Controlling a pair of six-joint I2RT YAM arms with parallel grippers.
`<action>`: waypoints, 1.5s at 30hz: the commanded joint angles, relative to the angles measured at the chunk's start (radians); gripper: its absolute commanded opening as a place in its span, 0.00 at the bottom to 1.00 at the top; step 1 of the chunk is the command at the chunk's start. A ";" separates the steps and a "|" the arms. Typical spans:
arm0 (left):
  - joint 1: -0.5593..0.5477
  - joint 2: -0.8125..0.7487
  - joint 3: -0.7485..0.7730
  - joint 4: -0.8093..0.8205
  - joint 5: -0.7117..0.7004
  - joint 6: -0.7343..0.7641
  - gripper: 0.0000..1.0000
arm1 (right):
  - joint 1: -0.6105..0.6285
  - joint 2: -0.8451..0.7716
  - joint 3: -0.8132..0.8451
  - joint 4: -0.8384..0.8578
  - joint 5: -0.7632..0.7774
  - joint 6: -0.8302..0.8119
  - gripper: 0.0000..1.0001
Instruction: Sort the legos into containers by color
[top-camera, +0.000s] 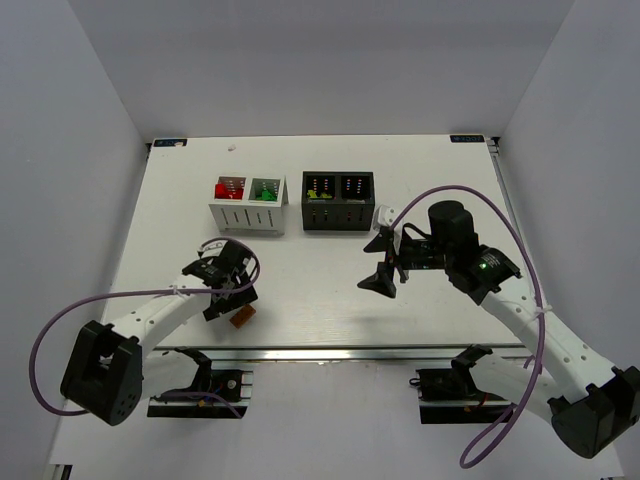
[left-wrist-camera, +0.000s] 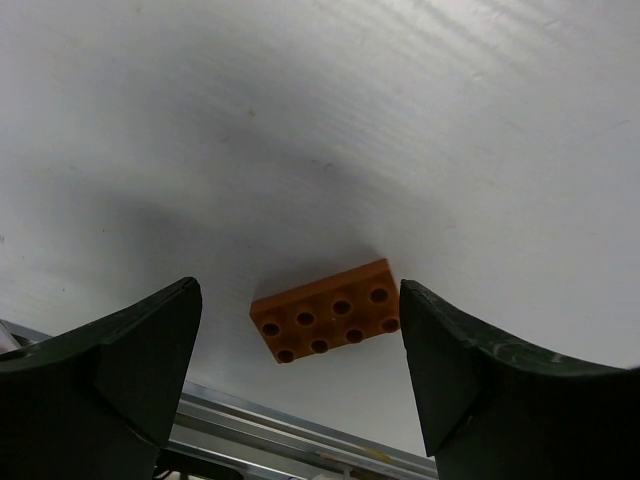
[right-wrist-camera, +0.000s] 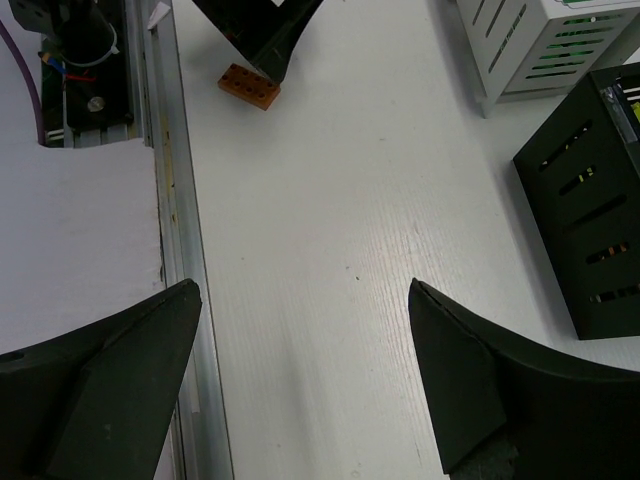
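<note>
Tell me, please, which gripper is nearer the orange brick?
Left. The left gripper straddles the orange brick from above, open; the right gripper hovers well away, by the black box.

a lone brick (top-camera: 240, 319) lies near the table's (top-camera: 320, 300) front edge, left of centre, beneath the left gripper (top-camera: 232, 300), between its parted fingers. toward the back, two boxes stand side by side: the left box (top-camera: 247, 215), with bricks in both compartments, and the right box (top-camera: 338, 217). the right gripper (top-camera: 382, 262), fingers apart, hangs in front of the right box.
</note>
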 joint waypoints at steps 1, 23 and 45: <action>-0.013 -0.011 -0.031 0.025 0.023 -0.040 0.90 | 0.002 0.003 0.000 0.033 0.006 0.012 0.89; -0.069 0.054 -0.055 0.062 0.089 -0.045 0.91 | 0.004 0.000 -0.003 0.030 0.002 0.007 0.89; -0.133 0.106 -0.043 0.040 0.046 -0.060 0.91 | 0.004 -0.005 -0.003 0.032 -0.001 0.007 0.89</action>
